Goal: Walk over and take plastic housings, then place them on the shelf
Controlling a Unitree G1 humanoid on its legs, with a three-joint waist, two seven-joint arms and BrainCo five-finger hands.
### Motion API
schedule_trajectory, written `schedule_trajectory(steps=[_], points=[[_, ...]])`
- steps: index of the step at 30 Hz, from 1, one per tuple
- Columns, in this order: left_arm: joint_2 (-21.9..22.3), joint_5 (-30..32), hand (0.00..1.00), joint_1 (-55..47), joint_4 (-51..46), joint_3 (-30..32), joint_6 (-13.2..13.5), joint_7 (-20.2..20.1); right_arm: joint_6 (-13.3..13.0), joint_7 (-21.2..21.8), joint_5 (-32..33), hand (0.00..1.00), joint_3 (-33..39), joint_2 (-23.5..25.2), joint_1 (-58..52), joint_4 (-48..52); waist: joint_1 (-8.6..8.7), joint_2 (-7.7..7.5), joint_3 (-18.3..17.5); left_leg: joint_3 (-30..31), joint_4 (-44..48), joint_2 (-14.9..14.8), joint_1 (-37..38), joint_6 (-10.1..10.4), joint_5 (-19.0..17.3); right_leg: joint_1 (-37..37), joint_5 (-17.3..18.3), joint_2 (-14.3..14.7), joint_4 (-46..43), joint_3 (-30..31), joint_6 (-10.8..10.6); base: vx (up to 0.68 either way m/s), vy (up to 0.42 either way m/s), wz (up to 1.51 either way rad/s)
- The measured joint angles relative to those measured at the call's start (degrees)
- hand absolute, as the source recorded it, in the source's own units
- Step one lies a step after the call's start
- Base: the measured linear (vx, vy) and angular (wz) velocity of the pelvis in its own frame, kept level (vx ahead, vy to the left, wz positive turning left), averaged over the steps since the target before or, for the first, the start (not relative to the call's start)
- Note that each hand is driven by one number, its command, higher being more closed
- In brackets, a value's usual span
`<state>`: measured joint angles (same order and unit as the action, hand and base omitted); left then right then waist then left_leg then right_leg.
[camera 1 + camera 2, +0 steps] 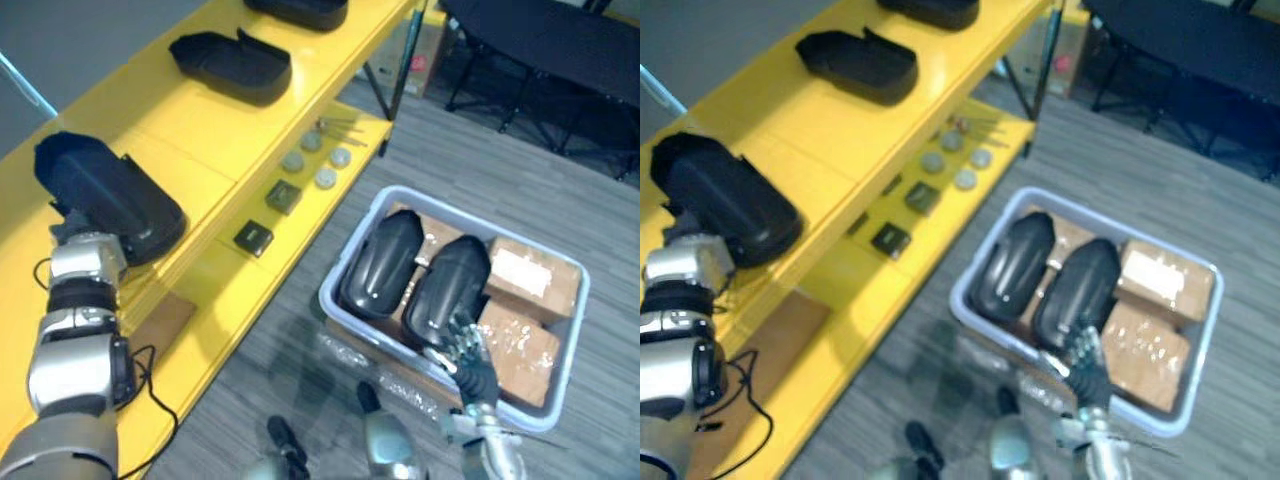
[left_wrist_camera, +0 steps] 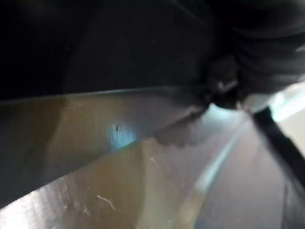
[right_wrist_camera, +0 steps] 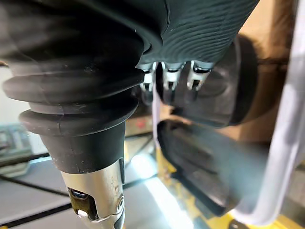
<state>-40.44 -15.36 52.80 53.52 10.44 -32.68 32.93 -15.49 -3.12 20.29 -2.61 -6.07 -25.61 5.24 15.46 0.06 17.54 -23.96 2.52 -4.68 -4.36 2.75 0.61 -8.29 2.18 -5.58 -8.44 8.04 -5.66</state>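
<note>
**Seat the Housing on the Shelf, Then Take the Next**

1. The left hand [image 2: 269, 57] is at the near end of the shelf [image 1: 200, 130], on the upper tier. Its fingers are hidden behind the near housing [image 1: 115, 195], so its grip cannot be told. Seat this housing flat and inboard of the front edge before letting go.
2. The right hand [image 1: 470, 362], fingers spread and holding nothing, hovers at the near edge of the bin [image 1: 326, 296], by the right bin housing [image 1: 447, 285]. Whether it touches cannot be told. Close around the broad near end.

Count:
- Shelf housings: three, adding the middle housing [image 1: 232, 65] and the far housing [image 1: 300, 10].
- Bin housings: two, adding the left bin housing [image 1: 382, 262].
- Cardboard boxes [image 1: 530, 275]: at least three.
- Lower tier: four round discs [image 1: 325, 178], two square parts [image 1: 283, 195].
</note>
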Motion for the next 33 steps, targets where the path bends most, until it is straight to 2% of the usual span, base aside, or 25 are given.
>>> schedule_trajectory(steps=[2, 3, 9, 12, 19, 23, 27, 28, 30, 33], points=[[0.0, -0.7, 1.00, 0.2, 0.0, 0.0, 0.0, 0.3, 0.0, -0.6, 0.4, 0.00, -0.6, -0.3, 0.0, 0.0, -0.27, 0.03, 0.3, 0.0, 0.1, 0.0, 0.0, 0.0, 0.0, 0.0, 0.0, 0.0, 0.0, 0.0, 0.0, 0.00, 0.000, 0.00], [0.0, -1.3, 0.00, 0.2, 0.2, 0.0, 0.0, 0.7, -0.1, -0.7, 0.8, 0.00, -1.1, -0.4, 0.0, 0.0, -0.35, 0.02, 0.3, 0.0, 0.2, -0.1, -0.1, 0.0, 0.0, 0.0, 0.0, 0.1, 0.0, 0.0, 0.0, 0.00, 0.000, 0.00], [-0.6, -2.8, 0.00, 1.0, 0.7, 0.0, 0.4, 1.8, -1.1, -0.7, 1.5, 0.00, -2.2, -0.9, 0.0, -0.1, -0.51, 0.04, 0.3, 0.0, 2.6, -0.8, -1.4, -0.1, -1.1, -0.3, 0.0, 0.2, -0.3, 0.0, 0.0, 0.00, 0.000, 0.00], [-1.0, -2.8, 0.00, 1.3, 0.7, 0.0, 1.5, 1.8, -1.6, -0.7, 2.0, 0.00, -3.2, -1.2, 0.0, -0.1, -0.61, 0.09, 1.3, 0.0, 4.1, -1.1, -1.9, -0.1, -1.8, -0.7, 0.1, 0.3, -1.1, 0.1, 0.1, -0.01, -0.001, -0.03], [-1.9, -4.1, 0.00, 1.3, 1.2, 0.0, 2.1, 1.9, -1.8, -0.8, 2.5, 0.00, -4.4, -1.9, 0.0, -1.5, -0.52, 0.23, 1.4, -0.1, 5.1, -1.7, -2.4, 0.1, -2.2, -1.0, 0.2, 0.6, -1.4, 0.0, 0.3, 0.00, 0.000, -0.01], [-2.0, -5.1, 0.00, 1.5, 1.2, 0.0, 3.5, 4.4, -2.0, -1.0, 2.4, 0.00, -4.4, -2.3, 0.0, -1.5, -0.46, 0.33, 1.4, 0.0, 5.9, -1.9, -3.6, 0.1, -2.4, -1.9, 0.3, 0.7, -1.8, 0.0, 0.3, 0.00, 0.000, 0.00], [-2.4, -5.4, 0.00, 3.2, 1.7, 0.1, 6.5, 9.7, -4.6, -2.0, 2.4, 0.00, -5.0, -2.3, 0.0, -1.3, -0.61, 0.33, 1.4, 0.0, 5.9, -1.9, -3.4, 0.1, -2.4, -1.7, 0.3, 0.7, -1.8, -0.1, 0.3, 0.00, 0.000, 0.00], [-3.5, -5.6, 0.00, 4.1, 1.7, 0.1, 8.0, 11.0, -5.5, -2.0, 2.4, 0.00, -5.2, -2.3, 0.0, -1.1, -0.58, 0.33, 1.4, 0.0, 5.9, -1.9, -3.2, 0.1, -2.4, -1.6, 0.3, 0.7, -1.9, 0.0, 0.3, 0.00, 0.000, 0.00], [-5.6, -5.5, 0.00, 5.2, 1.7, 0.1, 10.7, 11.8, -7.3, -2.3, 2.4, 0.00, -5.1, -2.3, 0.1, -1.0, -0.52, 0.33, 1.4, 0.0, 5.6, -1.8, -2.6, 0.1, -2.4, -1.2, 0.3, 0.6, -1.9, 0.0, 0.3, 0.00, -0.001, -0.02], [-7.6, -3.8, 0.00, 6.3, 1.6, 0.0, 14.0, 11.9, -8.5, -2.5, 2.6, 0.00, -4.1, -2.3, 0.4, -0.5, -0.57, 0.36, 1.4, 0.2, 4.8, -1.6, -0.9, 0.1, -2.4, 0.5, 0.4, 0.6, -1.3, -0.1, 0.3, 0.00, 0.000, 0.00]])
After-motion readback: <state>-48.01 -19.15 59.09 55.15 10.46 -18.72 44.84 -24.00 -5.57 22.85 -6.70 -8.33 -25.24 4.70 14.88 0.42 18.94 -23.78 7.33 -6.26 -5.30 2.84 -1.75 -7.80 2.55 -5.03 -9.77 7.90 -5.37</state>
